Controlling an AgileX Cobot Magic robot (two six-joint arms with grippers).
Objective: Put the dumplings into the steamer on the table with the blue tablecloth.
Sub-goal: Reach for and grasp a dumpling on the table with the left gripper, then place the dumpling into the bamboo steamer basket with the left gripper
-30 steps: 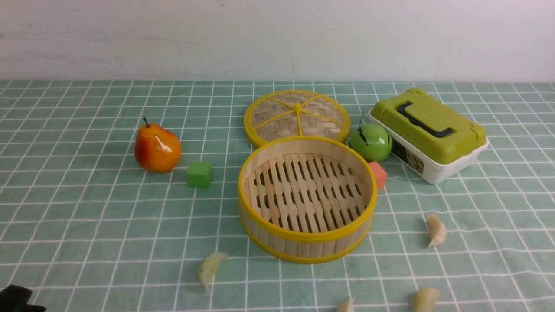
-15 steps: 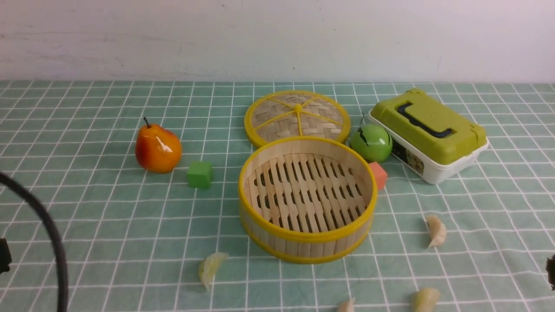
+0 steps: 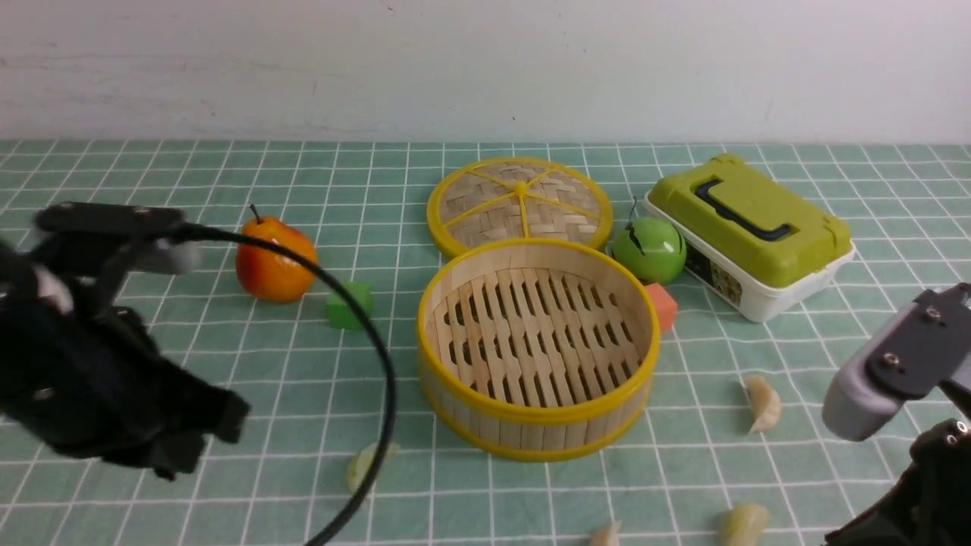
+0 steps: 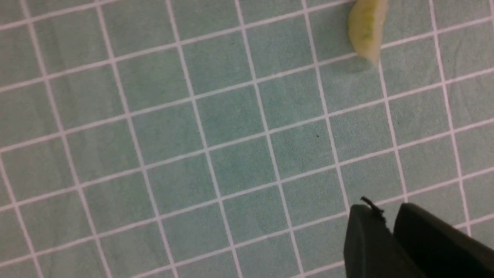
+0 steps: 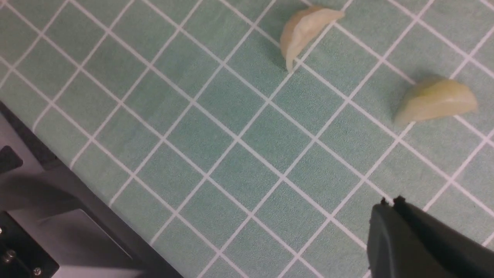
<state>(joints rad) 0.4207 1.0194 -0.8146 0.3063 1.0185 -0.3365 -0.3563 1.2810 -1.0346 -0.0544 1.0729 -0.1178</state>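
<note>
Your left gripper (image 4: pixel 386 212) hangs over the table (image 4: pixel 239 170), its tips slightly parted, clutching nothing. Your right gripper (image 5: pixel 393 202) is clenched, tips together, with nothing in its grasp. Four dumplings lie on the blue tablecloth (image 3: pixel 250 409), outside the steamer (image 3: pixel 538 436): a greenish dumpling (image 3: pixel 359 469) partly behind the black cable (image 3: pixel 388 379), a pale dumpling (image 3: pixel 606 535) and a yellowish dumpling (image 3: pixel 743 525) nearer you, and a cream dumpling (image 3: pixel 765 404) to the steamer's right.
</note>
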